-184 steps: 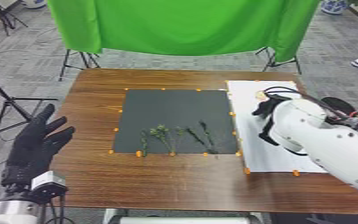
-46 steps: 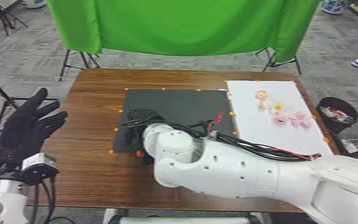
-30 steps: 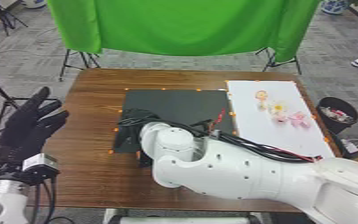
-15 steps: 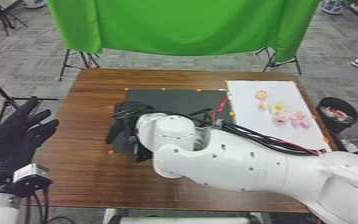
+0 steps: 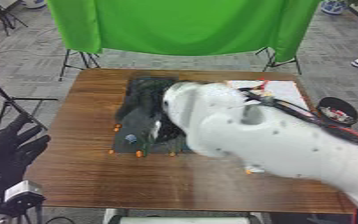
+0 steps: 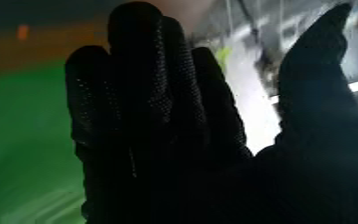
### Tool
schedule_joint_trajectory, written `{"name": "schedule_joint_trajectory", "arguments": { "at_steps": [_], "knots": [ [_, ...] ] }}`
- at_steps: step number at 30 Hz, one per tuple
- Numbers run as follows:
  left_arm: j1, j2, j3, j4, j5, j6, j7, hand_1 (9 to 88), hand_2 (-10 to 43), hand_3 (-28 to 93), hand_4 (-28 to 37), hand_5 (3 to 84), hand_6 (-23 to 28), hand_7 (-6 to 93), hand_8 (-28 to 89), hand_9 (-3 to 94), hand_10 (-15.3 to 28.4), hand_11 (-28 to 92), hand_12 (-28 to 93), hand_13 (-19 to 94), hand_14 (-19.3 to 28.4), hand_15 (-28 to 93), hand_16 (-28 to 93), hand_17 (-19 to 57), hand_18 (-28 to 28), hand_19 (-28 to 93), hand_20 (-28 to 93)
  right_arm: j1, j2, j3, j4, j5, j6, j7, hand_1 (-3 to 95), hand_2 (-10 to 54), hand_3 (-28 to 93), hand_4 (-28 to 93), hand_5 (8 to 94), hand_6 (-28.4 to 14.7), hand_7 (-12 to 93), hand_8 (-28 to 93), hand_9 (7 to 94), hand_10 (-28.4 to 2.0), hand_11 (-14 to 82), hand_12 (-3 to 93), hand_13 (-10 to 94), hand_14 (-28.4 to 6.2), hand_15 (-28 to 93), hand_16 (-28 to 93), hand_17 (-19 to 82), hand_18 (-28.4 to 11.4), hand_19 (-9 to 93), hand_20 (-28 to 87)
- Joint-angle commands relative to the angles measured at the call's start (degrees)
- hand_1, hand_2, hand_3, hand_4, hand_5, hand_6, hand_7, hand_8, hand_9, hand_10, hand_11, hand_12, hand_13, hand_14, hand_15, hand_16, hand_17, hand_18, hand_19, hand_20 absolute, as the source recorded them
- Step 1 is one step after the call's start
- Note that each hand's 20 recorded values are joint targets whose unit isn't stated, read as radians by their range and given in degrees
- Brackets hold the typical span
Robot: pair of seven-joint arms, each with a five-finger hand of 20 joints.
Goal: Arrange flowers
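A robot's left hand (image 5: pixel 5 156), fingers spread and grasping nothing, waits at lower left of the frame. To its right, a pale blue bloom (image 5: pixel 130 138) lies on the dark mat (image 5: pixel 126 147), just beside green stems (image 5: pixel 147 145) left of the frame's lower center. Above them, the right hand (image 5: pixel 144 98) holds its fingers straight, thumb wide, with nothing in its grasp. The likely step is setting blooms to stems; done well, it calls for a high wrist, a light pinch and a straight lift, lest glove or forearm drag the arrangement.
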Motion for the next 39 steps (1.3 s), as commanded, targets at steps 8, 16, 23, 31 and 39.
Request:
{"name": "schedule_joint_trajectory", "arguments": {
  "at_steps": [8, 16, 23, 31, 39],
  "knots": [
    [-3.4, 2.19, 4.36, 0.10, -0.31, 0.75, -0.31, 27.9, 6.5, 62, -21.6, 31.2, 7.1, 7.2, -7, 26.6, 18.4, 23, 11, 19, 27.6, 56, -12, -9.9, 28.4, 51, 1, -5.4, 23.7, 8.4, 6.0, 0.3, 9.7, 7.2, 31.2, -2.3, 76, -24, 55.2, -5.7, 13, -9, 62.8, -18.7, 17.1, 15.1, 67, -14.0, 54, 12, 44, -16.7, 93, -12],
    [-4.0, 2.30, 5.34, 0.07, -0.05, 0.59, -1.00, 28.0, 6.6, 62, -21.4, 31.0, 7.1, 7.2, -7, 26.6, 18.4, 23, 11, 19, 27.6, 56, -12, -9.8, 28.4, 51, 1, -12.0, 30.0, 13.6, 7.3, 0.8, 7.3, 13.0, 31.3, -2.3, 77, -25, 54.1, -5.7, 14, -10, 59.8, -19.5, 15.9, 14.9, 65, -14.4, 54, 11, 44, -16.9, 93, -11],
    [-3.7, 1.63, 5.22, 0.02, -0.26, 0.50, -1.02, 28.0, 6.6, 62, -21.3, 31.0, 7.1, 7.3, -7, 26.5, 18.4, 23, 11, 19, 27.7, 56, -12, -9.7, 28.4, 51, 1, -18.9, 31.3, 19.0, 8.3, 1.0, 3.4, 16.3, 31.4, -2.3, 76, -25, 53.3, -5.6, 13, -9, 60.2, -19.5, 15.9, 14.9, 65, -14.7, 55, 11, 44, -17.2, 93, -10],
    [-5.7, 0.18, 5.43, 0.26, 1.00, -0.72, -3.21, 28.2, 6.6, 62, -21.1, 31.0, 7.1, 7.4, -7, 26.6, 18.3, 23, 11, 19, 27.7, 56, -12, -9.7, 28.4, 51, 1, -22.0, 31.1, 19.9, 9.5, 1.7, 1.5, 18.5, 31.5, -2.3, 76, -25, 52.4, -5.3, 13, -9, 60.9, -19.6, 16.0, 14.9, 67, -14.8, 56, 10, 45, -17.2, 93, -7],
    [-5.9, 0.01, 5.56, 0.39, 0.66, -1.02, -3.04, 28.4, 6.7, 62, -21.1, 31.0, 7.1, 7.5, -7, 26.6, 18.3, 23, 11, 19, 27.6, 56, -12, -9.7, 28.4, 51, 1, -21.2, 29.7, 18.1, 10.8, 1.4, 1.5, 18.3, 31.7, -2.3, 76, -25, 52.0, -5.2, 13, -9, 61.5, -19.5, 16.3, 14.9, 67, -14.8, 56, 10, 45, -17.3, 93, -7]
  ]
}}
